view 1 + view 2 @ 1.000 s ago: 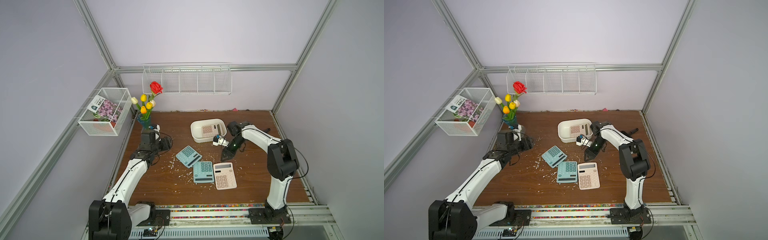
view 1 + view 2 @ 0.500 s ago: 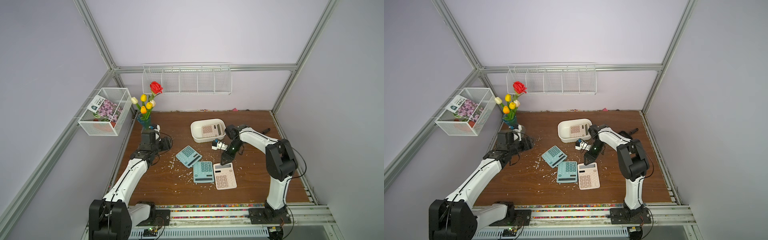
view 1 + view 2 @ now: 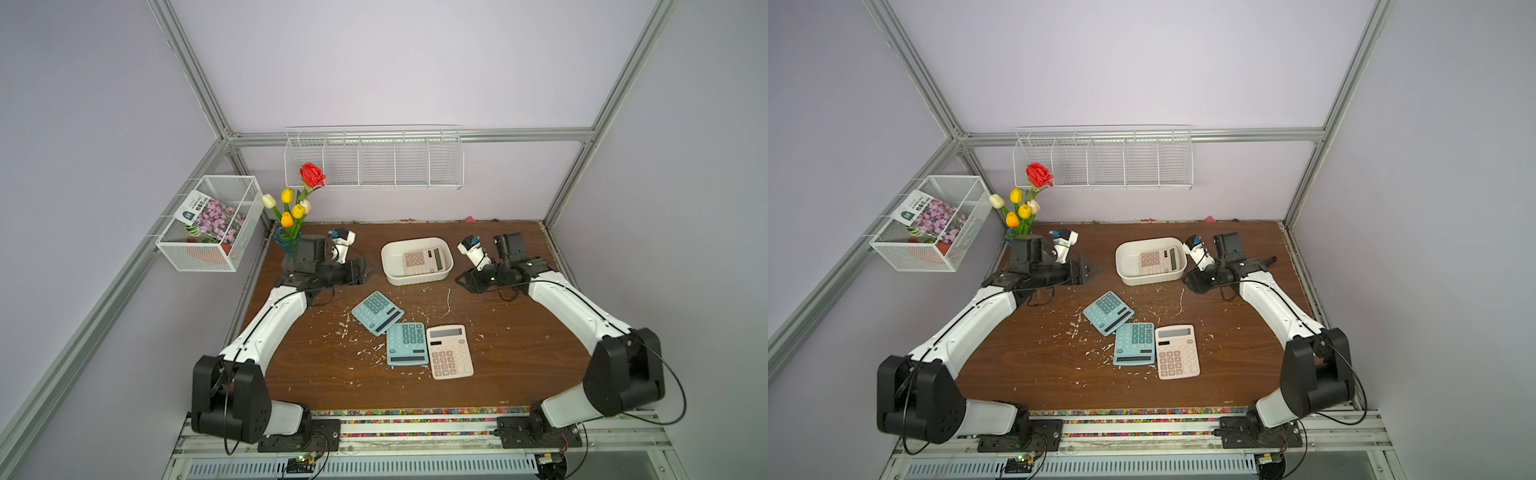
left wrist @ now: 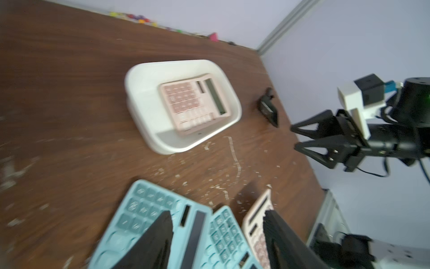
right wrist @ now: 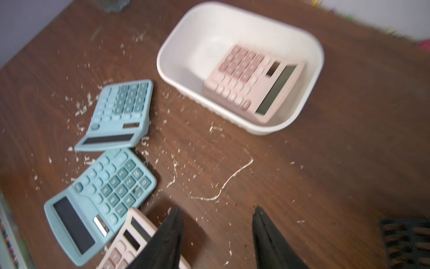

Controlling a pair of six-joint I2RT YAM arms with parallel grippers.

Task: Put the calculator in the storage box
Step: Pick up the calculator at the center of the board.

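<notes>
The white storage box (image 3: 390,251) (image 3: 1124,254) stands at the back middle of the brown table, with a pink calculator (image 3: 423,261) (image 5: 253,83) lying tilted inside it. In front of it lie two teal calculators (image 3: 377,312) (image 3: 407,344) and another pink calculator (image 3: 449,351). My right gripper (image 3: 463,280) (image 5: 218,209) hovers just right of the box, open with nothing between its fingers. My left gripper (image 3: 360,272) (image 4: 217,214) is left of the box, open and empty. The left wrist view also shows the box (image 4: 139,76) and the right gripper (image 4: 293,137).
A vase of flowers (image 3: 291,232) stands at the back left corner beside the left arm. A wire-mesh basket (image 3: 208,232) and a long wire rack (image 3: 374,166) hang on the walls. White scraps (image 3: 446,297) litter the table's middle. A small black part (image 3: 1268,261) lies behind the right gripper.
The right arm has swung back from over the table's middle to the box's right side and risen, its jaws a little wider. The left arm has risen and moved toward the box.
</notes>
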